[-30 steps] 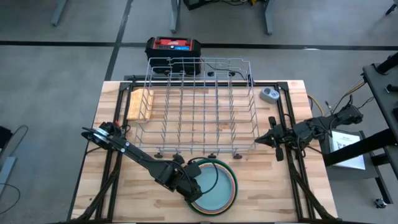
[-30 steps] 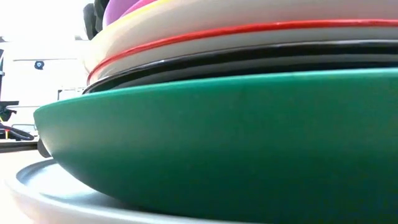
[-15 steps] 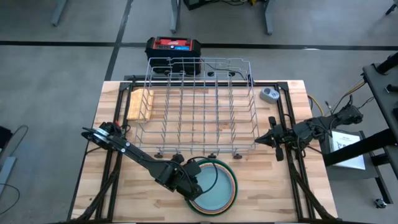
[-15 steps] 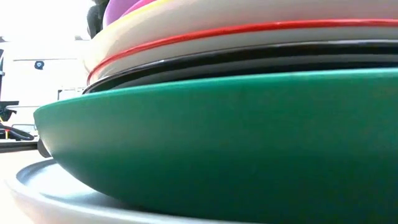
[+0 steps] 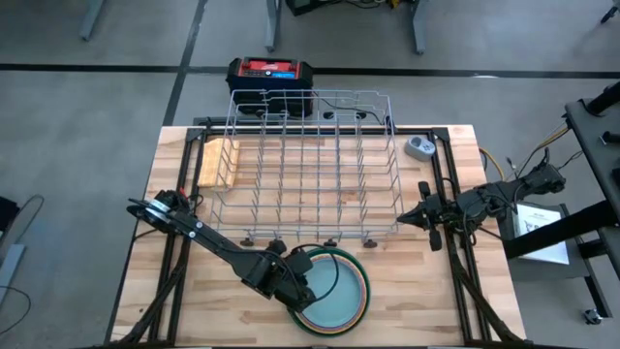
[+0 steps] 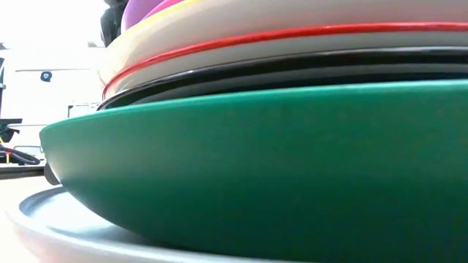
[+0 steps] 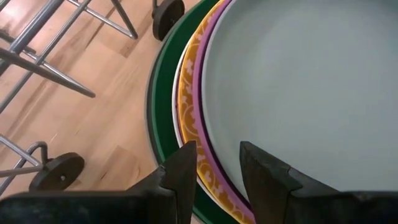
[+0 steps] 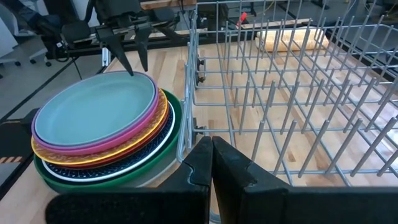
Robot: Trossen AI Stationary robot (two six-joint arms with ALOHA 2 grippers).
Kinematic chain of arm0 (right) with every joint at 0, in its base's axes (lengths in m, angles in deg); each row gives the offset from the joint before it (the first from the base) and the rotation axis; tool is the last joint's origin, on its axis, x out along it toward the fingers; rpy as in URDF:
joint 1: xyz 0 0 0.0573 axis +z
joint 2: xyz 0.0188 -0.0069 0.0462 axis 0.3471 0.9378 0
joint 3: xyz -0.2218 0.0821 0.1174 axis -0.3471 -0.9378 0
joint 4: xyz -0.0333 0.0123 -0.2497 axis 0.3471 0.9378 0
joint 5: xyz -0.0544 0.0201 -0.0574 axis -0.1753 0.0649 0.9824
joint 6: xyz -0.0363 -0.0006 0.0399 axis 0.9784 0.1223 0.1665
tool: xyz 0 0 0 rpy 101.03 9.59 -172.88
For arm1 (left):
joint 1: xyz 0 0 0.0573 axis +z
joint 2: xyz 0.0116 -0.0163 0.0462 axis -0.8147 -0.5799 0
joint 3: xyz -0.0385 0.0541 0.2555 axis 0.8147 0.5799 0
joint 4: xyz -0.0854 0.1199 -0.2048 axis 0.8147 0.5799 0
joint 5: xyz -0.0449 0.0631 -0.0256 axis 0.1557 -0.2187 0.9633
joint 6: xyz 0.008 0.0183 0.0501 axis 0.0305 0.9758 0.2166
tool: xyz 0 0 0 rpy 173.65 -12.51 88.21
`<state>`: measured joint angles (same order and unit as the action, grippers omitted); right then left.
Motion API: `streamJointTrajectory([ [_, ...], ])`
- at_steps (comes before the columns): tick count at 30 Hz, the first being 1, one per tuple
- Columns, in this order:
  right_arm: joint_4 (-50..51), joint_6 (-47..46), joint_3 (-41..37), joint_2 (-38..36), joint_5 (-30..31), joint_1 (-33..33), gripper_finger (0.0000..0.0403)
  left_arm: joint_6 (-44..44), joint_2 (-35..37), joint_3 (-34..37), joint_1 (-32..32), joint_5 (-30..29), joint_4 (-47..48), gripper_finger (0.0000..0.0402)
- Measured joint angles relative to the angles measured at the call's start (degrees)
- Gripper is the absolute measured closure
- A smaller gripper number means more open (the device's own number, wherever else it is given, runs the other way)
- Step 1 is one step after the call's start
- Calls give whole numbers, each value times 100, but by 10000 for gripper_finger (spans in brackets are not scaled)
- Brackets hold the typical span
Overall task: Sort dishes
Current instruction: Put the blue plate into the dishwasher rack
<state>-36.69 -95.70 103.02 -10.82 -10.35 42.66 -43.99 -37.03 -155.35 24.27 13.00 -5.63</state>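
Stack [image 5: 334, 289]: plates piled at the near edge of the table [image 5: 426, 291], just in front of the rack [image 5: 310, 165]; none in the rack yet.
Order, top down: pale blue plate [image 8: 93, 112], purple [image 7: 200, 99], yellow patterned [image 7: 186, 106], then darker and white rims, green plate [image 6: 256, 161] near the bottom, a pale one under it.
Left gripper [image 7: 214, 163]: at the stack's left rim, fingers parted and straddling the edges of the upper plates; not clamped on anything that I can see.
Right gripper [image 8: 211, 158]: off the rack's right end, well apart from the stack, fingers pressed together, holding nothing.
Handling, my read: plates look rigid and smooth, likely slippery at the glaze; breakable if ceramic, which I cannot tell. One plate should be light enough; the pile is not.
Grip point: the overhanging rim of the pale blue plate, one finger over the lip and one under, clear of the purple rim.
Risk: nested rims sit close, so a finger may catch two plates or drag the stack.
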Motion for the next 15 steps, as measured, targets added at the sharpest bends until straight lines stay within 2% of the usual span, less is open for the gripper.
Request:
streamJointTrajectory([
  [15,0,2,-2,0,0,0,403,63,0,119,-22,-244,-127,293],
])
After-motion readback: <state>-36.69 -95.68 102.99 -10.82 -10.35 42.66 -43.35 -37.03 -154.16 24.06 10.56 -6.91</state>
